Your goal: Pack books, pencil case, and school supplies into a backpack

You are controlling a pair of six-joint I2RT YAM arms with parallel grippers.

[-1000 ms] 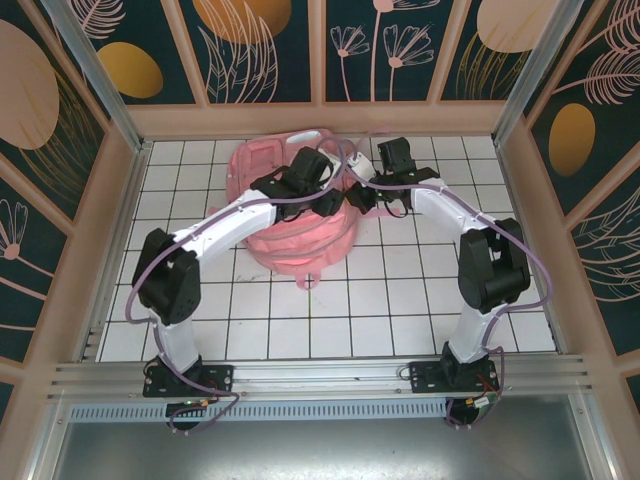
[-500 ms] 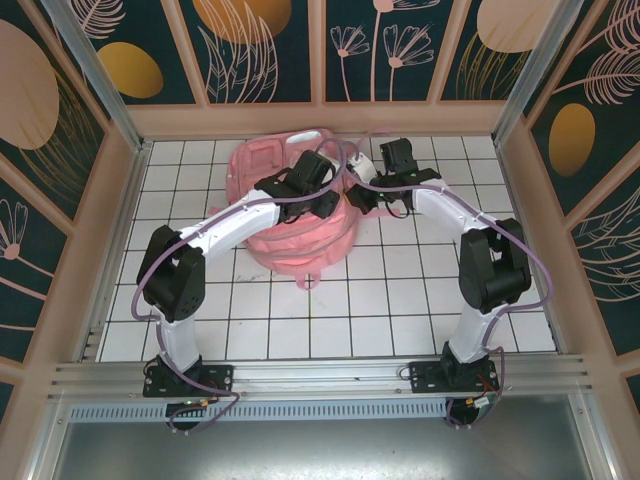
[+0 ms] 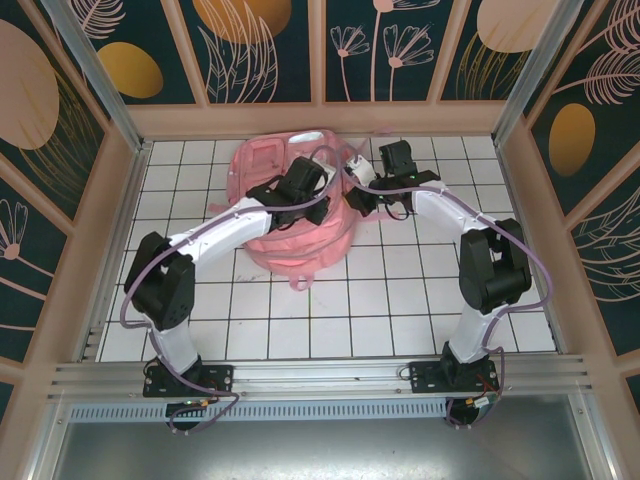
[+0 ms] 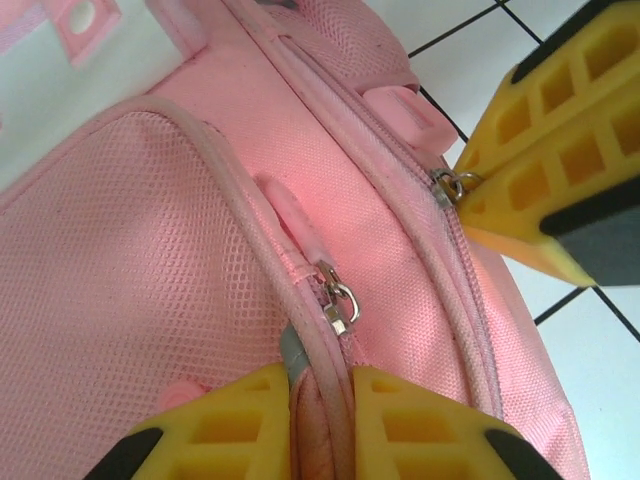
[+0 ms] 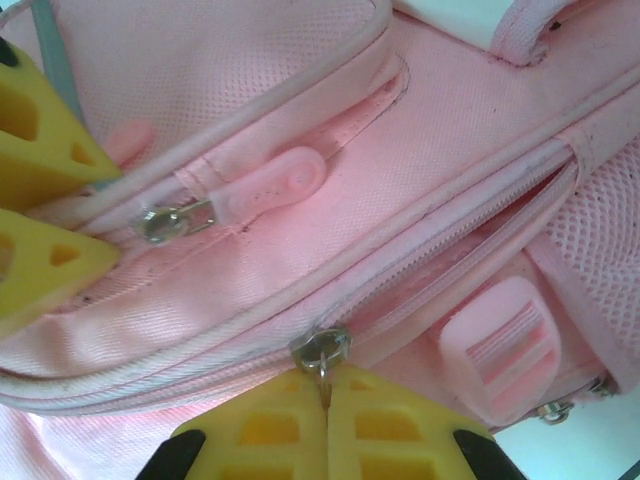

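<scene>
Seen from above, a pink backpack (image 3: pixel 285 240) is laid flat on the white-tiled table (image 3: pixel 400 300), far centre-left, close to the back wall. The L arm is stretched diagonally from its near-left base across the bag, and the left gripper (image 3: pixel 300 197) is set on the bag's upper right part. Just to the right, at the bag's right edge, the right gripper (image 3: pixel 360 195) is held by the R arm, which is bent up from the near-right base. In the L wrist cam, pink mesh is shown at left. A piped seam (image 4: pixel 235 215) is run down the middle, w/ a pink pull tab (image 4: pixel 290 215) and its small metal zip slider (image 4: pixel 340 305) alongside. At btm, the seam's raised fold is pinched between the left gripper's yellow fingers (image 4: pixel 420 425), w/ nothing but that ridge of fabric between them. At upper right, the other gripper's yellow tips are seen at a metal ring (image 4: pixel 452 183) on a second zip. In the R wrist cam, the L fingers are shown at the left edge and the pull tab is laid centre-left. At btm centre, the metal ring is clamped at the tips of the right gripper's fingers (image 5: pixel 400 425), which are pressed together w/ no gap. A pink plastic buckle (image 5: pixel 500 345) is seen at lower right.
</scene>
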